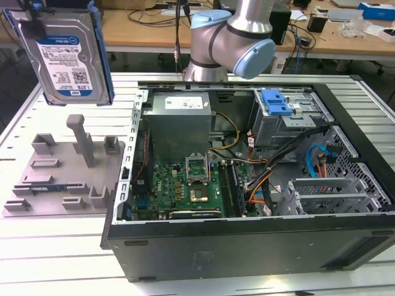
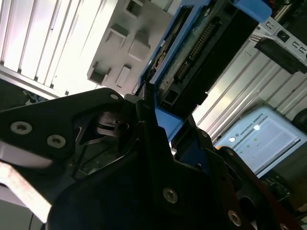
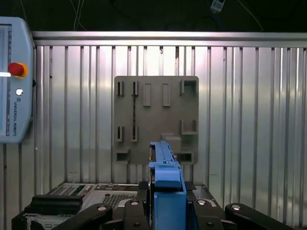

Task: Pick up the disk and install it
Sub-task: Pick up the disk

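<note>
The disk (image 1: pixel 68 52), a silver hard drive with a white-and-blue label in blue carrier rails, hangs upright in the air at the exterior view's upper left, above the grey fixture plate (image 1: pixel 62 172). In the first wrist view I see the disk (image 3: pixel 165 167) edge-on, its blue rail clamped between the black fingers of my gripper (image 3: pixel 165 194). The second wrist view shows the disk's (image 2: pixel 201 43) connector end rising out of the gripper (image 2: pixel 158 115), which is shut on it.
An open computer case (image 1: pixel 247 160) lies on the slatted metal table at the exterior view's right, with a drive bay and blue latch (image 1: pixel 276 102) at its back. The arm's body (image 1: pixel 234 37) stands behind the case. A teach pendant (image 3: pixel 14 81) lies beside the fixture plate (image 3: pixel 156 120).
</note>
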You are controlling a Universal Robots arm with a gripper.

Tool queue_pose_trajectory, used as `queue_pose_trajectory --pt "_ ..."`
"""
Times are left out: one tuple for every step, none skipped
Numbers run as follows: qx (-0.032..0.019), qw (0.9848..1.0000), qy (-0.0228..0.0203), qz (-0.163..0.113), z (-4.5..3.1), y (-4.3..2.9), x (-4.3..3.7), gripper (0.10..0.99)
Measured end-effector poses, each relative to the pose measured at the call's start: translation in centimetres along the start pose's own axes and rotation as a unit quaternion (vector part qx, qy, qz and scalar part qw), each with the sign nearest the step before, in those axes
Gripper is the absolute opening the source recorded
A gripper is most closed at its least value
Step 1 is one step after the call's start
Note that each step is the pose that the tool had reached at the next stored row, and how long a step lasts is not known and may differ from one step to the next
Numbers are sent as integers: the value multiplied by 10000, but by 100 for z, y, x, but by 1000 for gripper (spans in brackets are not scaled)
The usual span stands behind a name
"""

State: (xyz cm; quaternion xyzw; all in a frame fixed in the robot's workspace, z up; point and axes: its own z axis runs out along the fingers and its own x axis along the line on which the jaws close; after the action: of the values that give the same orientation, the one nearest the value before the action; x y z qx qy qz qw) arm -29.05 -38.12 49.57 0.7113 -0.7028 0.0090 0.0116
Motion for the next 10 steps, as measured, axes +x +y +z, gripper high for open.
queue_pose_trajectory --pt "-1 10000 0 -1 0 -44 30 369" --pt "-1 10000 0 -2 1 -74 51 369" --pt "-2 10000 0 0 2 -118 81 369" --pt "-2 10000 0 0 2 -151 105 369" --pt "-4 10000 0 -2 3 -184 129 369" --pt "-5 10000 0 0 4 -233 165 369" --pt "-7 10000 -1 -2 6 -308 221 369" --pt "-9 10000 0 0 6 -347 250 369" --pt "-10 10000 0 0 7 -375 270 369" --pt "-10 10000 0 -1 7 -411 294 369"
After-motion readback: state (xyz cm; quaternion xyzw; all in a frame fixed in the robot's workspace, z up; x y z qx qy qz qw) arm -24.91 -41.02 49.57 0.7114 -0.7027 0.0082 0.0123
